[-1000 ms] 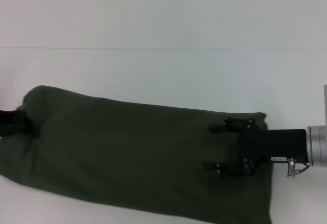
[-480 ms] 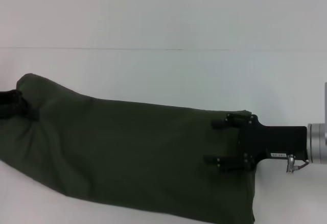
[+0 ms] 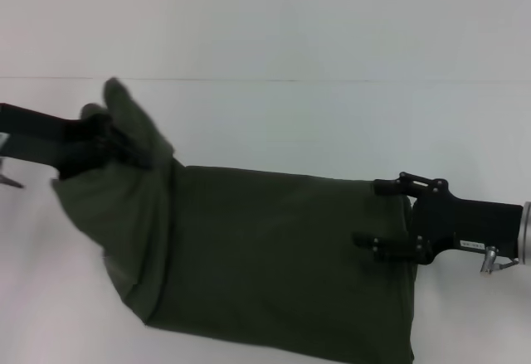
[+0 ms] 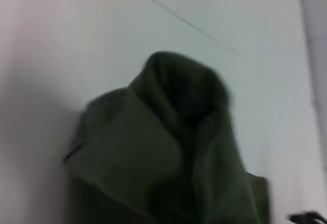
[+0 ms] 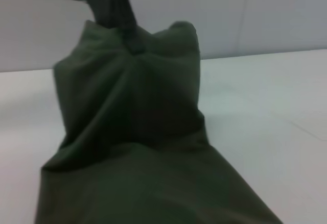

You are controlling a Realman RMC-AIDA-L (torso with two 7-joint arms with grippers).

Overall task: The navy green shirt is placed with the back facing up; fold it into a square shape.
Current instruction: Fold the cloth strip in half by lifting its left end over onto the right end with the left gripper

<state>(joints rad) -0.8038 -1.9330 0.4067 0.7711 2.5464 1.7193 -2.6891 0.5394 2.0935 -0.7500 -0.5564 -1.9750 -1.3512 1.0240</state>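
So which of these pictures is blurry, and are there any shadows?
Head view: mostly sharp, though the lifted end of the navy green shirt in the left pincer is smeared; the right pincer at the other end looks crisp. Left wrist view: soft all over, the cloth's edges fuzzy. Right wrist view: also soft. Only faint shadow shows on the white table.

Green shirt (image 3: 274, 256) on white table (image 3: 332, 123)
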